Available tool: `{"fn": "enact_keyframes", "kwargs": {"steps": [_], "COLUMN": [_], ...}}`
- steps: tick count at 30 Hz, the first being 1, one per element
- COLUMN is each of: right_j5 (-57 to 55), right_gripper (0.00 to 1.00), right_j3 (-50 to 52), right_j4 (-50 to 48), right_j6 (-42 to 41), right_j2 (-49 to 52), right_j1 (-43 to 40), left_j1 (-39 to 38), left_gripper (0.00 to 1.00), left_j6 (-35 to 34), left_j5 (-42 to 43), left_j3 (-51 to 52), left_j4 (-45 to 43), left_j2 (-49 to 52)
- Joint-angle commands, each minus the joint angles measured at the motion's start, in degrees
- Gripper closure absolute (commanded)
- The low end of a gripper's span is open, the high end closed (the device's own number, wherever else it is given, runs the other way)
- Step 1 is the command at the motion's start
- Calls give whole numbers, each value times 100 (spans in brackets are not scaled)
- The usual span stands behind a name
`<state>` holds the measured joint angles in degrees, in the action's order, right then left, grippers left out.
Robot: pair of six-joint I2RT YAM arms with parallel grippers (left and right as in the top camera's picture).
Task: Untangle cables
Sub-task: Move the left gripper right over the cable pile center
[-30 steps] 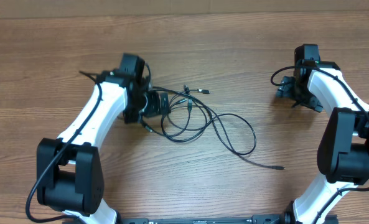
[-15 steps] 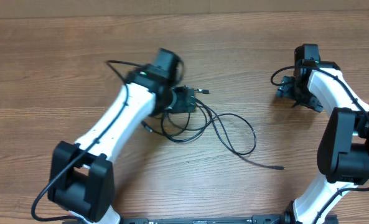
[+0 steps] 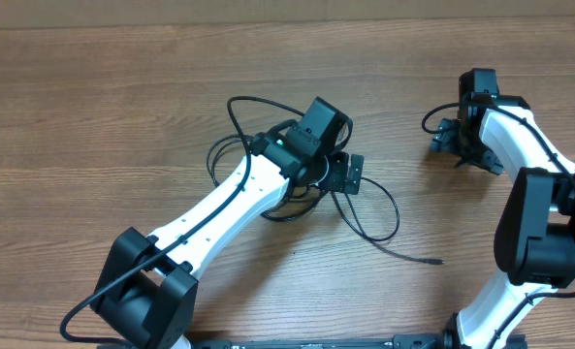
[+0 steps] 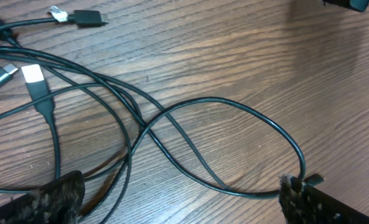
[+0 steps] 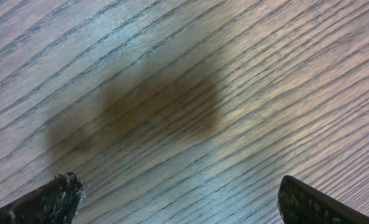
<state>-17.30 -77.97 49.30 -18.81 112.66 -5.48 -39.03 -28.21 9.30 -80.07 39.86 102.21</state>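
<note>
My left gripper hangs spread wide well above the table, gripping nothing. A thin loop of the cables lies below my fingers. Beyond it the strands cross and run away leftward to a silver-tipped plug pointing away from me. From overhead, the bunch sits mid-table, with one loose tail stretching toward my right arm's base. My right gripper, well apart from the cables, gapes equally wide and empty.
</note>
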Motion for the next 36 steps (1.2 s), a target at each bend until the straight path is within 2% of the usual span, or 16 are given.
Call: {"fn": "enact_keyframes", "kwargs": {"steps": [1,5,7,10,19,27,29,30,31,36], "right_j5": [4,4,4,4,4,4,4,4,4,4], "right_gripper": [0,0,0,0,0,0,0,0,0,0], "right_j3": [37,37,37,37,37,37,37,37,37,37], "right_j4": [-22,-22,-22,-22,-22,-22,-22,-22,-22,-22], "right_j6": [13,13,13,15,15,13,13,15,13,13], "right_j2": [-131,-131,-131,-131,-131,-131,-131,-131,-131,-131], "right_j1": [20,20,20,20,20,20,20,20,20,20], "left_j1": [9,33,33,33,33,33,33,31,33,33], "left_gripper": [0,0,13,27,33,30,36,44,47,52], "left_j6": [-52,-55,-52,-55,-52,-52,-52,-52,-52,-50], "left_j5": [-98,-120,-273,-514,-544,-542,-527,-527,-527,-529], "left_j3": [-74,-72,-72,-70,-66,-66,-66,-66,-66,-66], "left_j4": [-68,-136,-131,-85,46,546,629,671,708,953], "left_j2": [-107,-107,-107,-96,44,402,485,518,564,721]}}
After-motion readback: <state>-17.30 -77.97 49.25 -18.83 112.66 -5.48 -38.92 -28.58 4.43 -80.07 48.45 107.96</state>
